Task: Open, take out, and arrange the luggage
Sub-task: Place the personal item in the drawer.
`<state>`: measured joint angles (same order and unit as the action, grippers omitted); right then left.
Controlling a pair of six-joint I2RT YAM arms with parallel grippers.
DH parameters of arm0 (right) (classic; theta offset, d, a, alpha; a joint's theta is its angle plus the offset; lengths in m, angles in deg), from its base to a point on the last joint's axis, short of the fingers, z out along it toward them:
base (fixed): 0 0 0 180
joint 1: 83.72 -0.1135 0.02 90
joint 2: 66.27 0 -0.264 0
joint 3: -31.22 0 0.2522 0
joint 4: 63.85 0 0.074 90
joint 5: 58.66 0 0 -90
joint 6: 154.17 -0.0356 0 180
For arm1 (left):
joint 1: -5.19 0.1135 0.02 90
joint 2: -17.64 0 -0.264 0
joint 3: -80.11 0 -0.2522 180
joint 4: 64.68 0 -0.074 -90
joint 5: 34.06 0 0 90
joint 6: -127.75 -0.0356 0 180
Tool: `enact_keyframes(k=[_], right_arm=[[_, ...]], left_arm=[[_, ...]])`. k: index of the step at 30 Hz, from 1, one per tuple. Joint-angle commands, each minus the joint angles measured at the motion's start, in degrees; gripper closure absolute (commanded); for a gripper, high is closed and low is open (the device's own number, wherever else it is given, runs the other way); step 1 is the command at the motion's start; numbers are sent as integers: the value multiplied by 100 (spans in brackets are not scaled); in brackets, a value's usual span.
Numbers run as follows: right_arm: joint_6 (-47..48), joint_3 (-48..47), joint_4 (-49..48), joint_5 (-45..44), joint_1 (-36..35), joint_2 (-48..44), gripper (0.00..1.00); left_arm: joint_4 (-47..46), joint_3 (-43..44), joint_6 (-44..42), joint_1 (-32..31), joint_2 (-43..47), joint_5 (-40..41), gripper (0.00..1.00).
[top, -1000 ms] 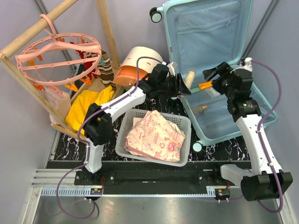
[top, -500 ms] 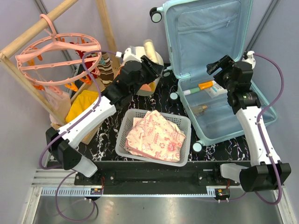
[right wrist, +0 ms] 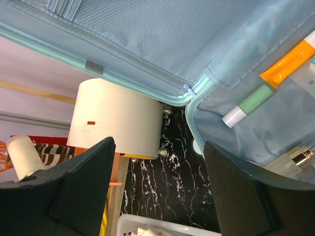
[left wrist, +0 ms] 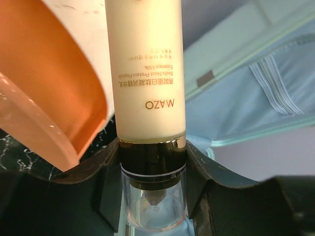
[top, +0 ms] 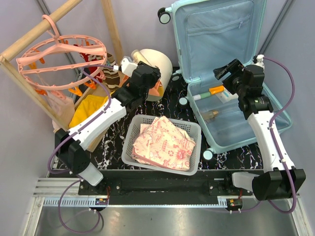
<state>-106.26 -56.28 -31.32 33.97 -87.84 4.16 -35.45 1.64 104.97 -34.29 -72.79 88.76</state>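
Swinging left from the luggage [top: 216, 29], the left hand [left wrist: 153, 157] has carried a cream bottle [left wrist: 146, 73] to the round cream bin, clamped on it. The right hand [right wrist: 157, 147] hovers, fingers apart, over the open case at far right, where tubes [top: 215, 90] remain.

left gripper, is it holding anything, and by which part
Yes: the left gripper grips the cream lotion tube by its dark collar, beside the clear cap.

Luggage [top: 216, 46] rim smooth plastic (lining matt cloth); bottle [left wrist: 145, 73] glossy plastic
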Motion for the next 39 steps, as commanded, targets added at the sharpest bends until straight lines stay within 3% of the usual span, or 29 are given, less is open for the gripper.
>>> enact_keyframes(k=[1,9,19,39], right_arm=[[-133,52,-303,123,8,-197,18],[-291,175,-391,317,8,-267,18],[-327,219,-418,413,8,-258,18],[-397,193,-453,580,8,-100,18]], left_arm=[[-237,504,546,143,17,550,97],[-219,575,1126,415,-351,261,96],[-158,1199,1188,468,-870,84,92],[159,505,1873,556,-625,155,81]])
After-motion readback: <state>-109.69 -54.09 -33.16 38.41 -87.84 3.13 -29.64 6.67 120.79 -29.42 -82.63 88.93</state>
